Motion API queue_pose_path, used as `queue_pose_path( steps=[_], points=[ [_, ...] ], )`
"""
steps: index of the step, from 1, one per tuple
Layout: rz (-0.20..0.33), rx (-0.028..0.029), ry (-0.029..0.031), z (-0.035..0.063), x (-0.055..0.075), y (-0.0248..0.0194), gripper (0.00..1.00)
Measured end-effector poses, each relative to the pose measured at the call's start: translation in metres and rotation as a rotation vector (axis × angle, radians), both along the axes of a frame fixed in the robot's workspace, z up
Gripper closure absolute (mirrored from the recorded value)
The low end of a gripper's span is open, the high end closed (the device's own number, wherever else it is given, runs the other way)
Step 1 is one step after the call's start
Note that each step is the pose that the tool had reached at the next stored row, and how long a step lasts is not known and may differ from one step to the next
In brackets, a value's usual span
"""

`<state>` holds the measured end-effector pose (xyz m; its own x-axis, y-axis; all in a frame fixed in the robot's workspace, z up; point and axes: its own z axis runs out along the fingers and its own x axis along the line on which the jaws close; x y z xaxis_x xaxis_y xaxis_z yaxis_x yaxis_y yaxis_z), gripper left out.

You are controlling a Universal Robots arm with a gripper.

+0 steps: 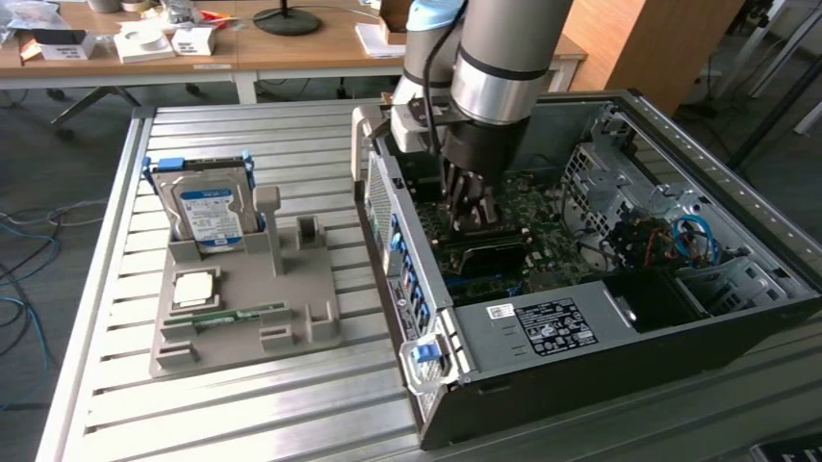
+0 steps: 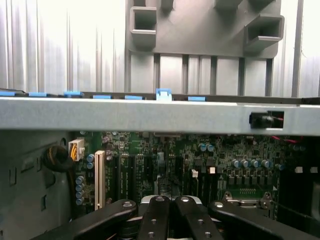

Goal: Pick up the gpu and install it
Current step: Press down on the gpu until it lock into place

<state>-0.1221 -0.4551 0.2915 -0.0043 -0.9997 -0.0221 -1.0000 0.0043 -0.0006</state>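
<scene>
pincer (image 1: 465,214) apparently over gpu (image 1: 482,238)

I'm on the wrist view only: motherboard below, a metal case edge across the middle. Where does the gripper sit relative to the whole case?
Observer: The gripper is down inside the open computer case, low over the motherboard, near the wall on the exterior view's left.
Operator: What is on the fixture beside the case?
Observer: The grey fixture carries an upright hard drive, a square chip and a green memory stick.
Operator: Is the gpu in the gripper?
Observer: I cannot tell; the arm and the dark parts around the gripper hide what lies under it.
</scene>
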Motion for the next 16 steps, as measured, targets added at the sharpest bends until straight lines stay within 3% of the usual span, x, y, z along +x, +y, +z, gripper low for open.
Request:
queue_pose_path(
  steps=[10, 16],
  points=[
    [0.000, -0.0001, 0.0001, 0.0000, -0.015, 0.0000, 0.89],
    [0.000, 0.0000, 0.0000, 0.0000, -0.016, 0.0000, 0.89]
  ],
)
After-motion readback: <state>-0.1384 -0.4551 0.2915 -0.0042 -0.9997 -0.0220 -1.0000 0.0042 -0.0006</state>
